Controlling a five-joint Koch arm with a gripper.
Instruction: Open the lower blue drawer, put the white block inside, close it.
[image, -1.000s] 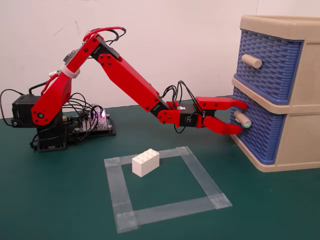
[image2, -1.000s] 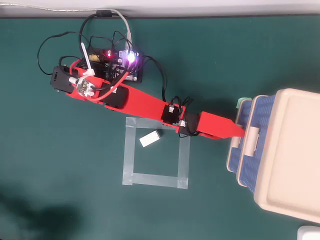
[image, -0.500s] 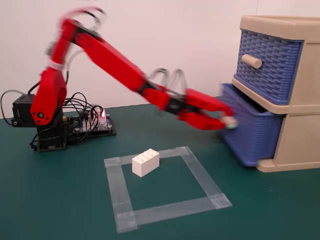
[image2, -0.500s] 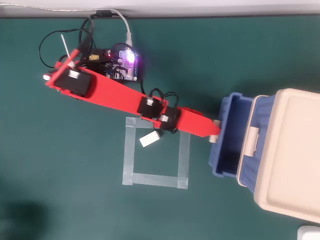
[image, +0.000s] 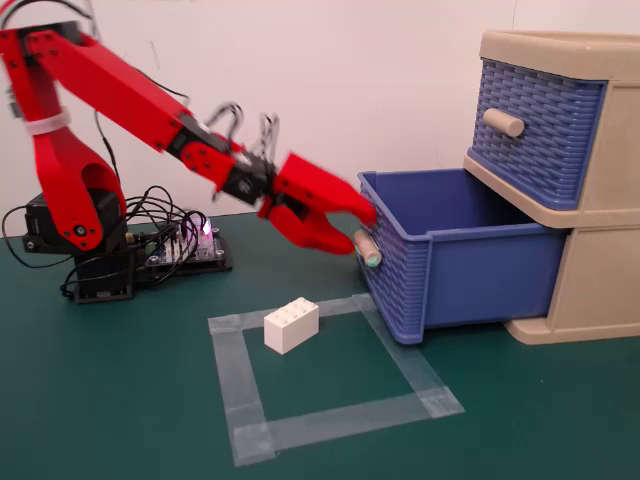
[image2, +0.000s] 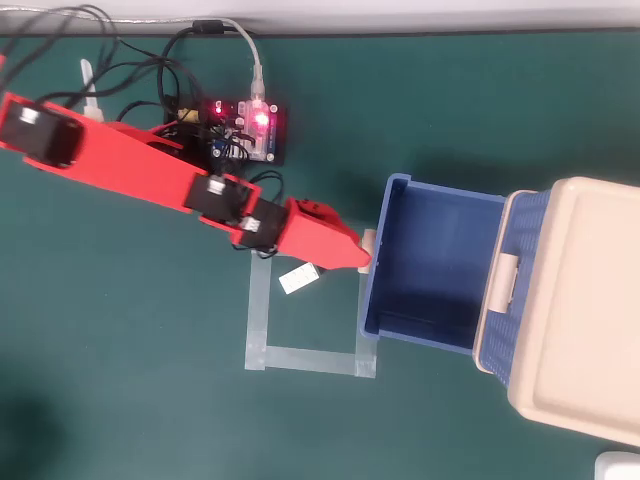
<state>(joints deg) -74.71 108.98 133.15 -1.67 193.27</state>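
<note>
A: Working left to right — red arm (image: 120, 100) reaches over; white block (image: 291, 326) sits untouched in the taped square (image: 330, 375), nr middle of worktop (image: 120, 400).

B: Fingers (image: 358, 228)?

A: Opening at the handle (image: 367, 248) of the lower blue drawer (image: 460, 255), which is pulled well out, empty.

B: Next?

A: Prob back off straight so drawer doesn't shift, then go for block. Upper drawer (image: 540, 125) far right, closed. No brands/writing legible.

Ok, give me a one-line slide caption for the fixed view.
Red gripper at the handle of the pulled-out lower blue drawer; white block waits in the taped square.
</note>
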